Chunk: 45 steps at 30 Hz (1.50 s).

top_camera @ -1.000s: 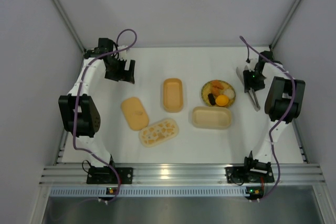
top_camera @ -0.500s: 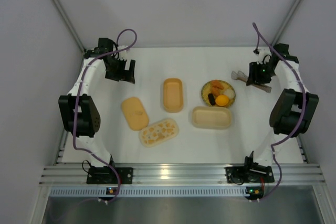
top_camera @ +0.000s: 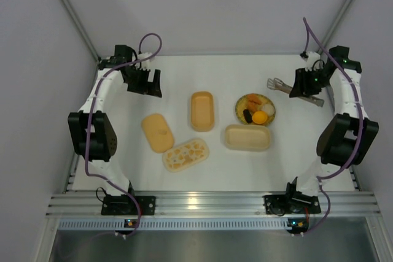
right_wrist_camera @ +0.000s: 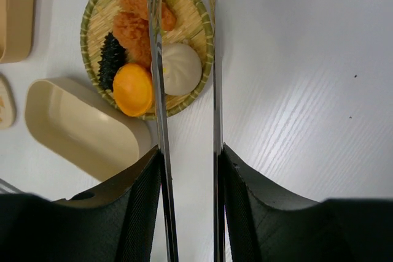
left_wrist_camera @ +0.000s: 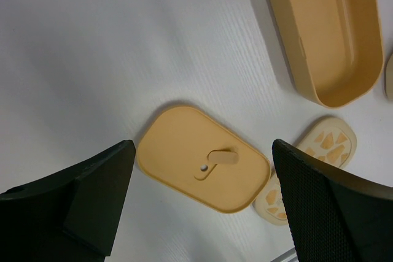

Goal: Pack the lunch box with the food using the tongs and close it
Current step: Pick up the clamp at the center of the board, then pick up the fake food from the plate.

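Observation:
My right gripper (top_camera: 305,84) (right_wrist_camera: 189,170) is shut on the silver tongs (top_camera: 284,85) (right_wrist_camera: 158,90), its fingers pressing both slim arms from outside. The tongs hang above the table, their tips short of the woven plate (top_camera: 241,112) (right_wrist_camera: 91,26) of food: orange chunks (right_wrist_camera: 130,27), a yellow-orange ball (top_camera: 260,117) (right_wrist_camera: 132,89), a whitish ball (right_wrist_camera: 184,69) and a dark piece (top_camera: 247,115) (right_wrist_camera: 111,57). The cream lunch box base (top_camera: 247,137) (right_wrist_camera: 80,128) lies empty just in front of the plate. My left gripper (top_camera: 144,83) (left_wrist_camera: 202,151) stands open behind the orange lid (top_camera: 157,132) (left_wrist_camera: 202,159).
An empty orange box base (top_camera: 202,110) (left_wrist_camera: 325,35) stands left of the plate. A cream lid with orange patches (top_camera: 185,154) (left_wrist_camera: 319,151) lies beside the orange lid. Grey walls close in the table on the left, right and back.
My right arm has swung up and back along the right side with the tongs, turning them to point left at the plate. Its jaws have squeezed the tongs a little narrower. The left arm barely shifted.

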Each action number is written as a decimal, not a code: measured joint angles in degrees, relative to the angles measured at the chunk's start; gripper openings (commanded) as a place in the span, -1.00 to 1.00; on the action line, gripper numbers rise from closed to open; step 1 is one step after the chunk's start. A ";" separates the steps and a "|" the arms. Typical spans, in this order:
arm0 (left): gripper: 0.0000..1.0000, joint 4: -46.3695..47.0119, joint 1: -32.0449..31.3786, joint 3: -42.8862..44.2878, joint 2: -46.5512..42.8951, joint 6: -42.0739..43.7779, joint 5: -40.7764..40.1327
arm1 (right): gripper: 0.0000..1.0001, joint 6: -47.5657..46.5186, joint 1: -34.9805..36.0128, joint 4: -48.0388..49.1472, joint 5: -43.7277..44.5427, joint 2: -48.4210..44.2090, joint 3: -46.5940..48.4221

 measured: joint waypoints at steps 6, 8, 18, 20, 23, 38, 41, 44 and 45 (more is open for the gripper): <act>0.96 2.78 0.00 -4.33 -3.91 2.01 4.70 | -0.18 -5.53 0.76 -5.38 -2.54 -1.57 0.66; 0.96 3.10 0.00 -4.96 -4.94 2.54 5.55 | -0.17 -7.52 1.36 -6.97 -2.38 -2.05 0.66; 0.96 3.74 0.00 -4.98 -5.75 3.26 6.97 | -0.10 -14.16 2.78 -9.22 2.62 -7.72 -0.81; 0.96 3.74 0.00 -4.98 -5.75 3.26 6.97 | -0.09 -15.32 2.78 -9.35 3.85 -8.66 -1.81; 0.96 3.74 0.00 -4.98 -5.75 3.23 7.19 | -0.09 -16.68 2.80 -9.62 5.33 -9.44 -3.63; 0.96 3.74 0.00 -4.98 -5.75 3.41 7.21 | -0.18 -17.03 5.70 -8.26 9.73 -9.18 -9.27; 0.96 3.74 0.00 -4.98 -5.75 3.48 6.97 | -0.20 -16.52 6.05 -7.08 10.45 -8.63 -9.35; 0.96 3.74 0.00 -4.98 -5.75 3.50 6.80 | -0.23 -15.93 6.10 -5.55 11.23 -8.22 -10.01; 0.96 3.72 0.00 -4.98 -5.75 3.50 6.71 | -0.24 -15.76 6.12 -5.20 11.56 -8.02 -10.12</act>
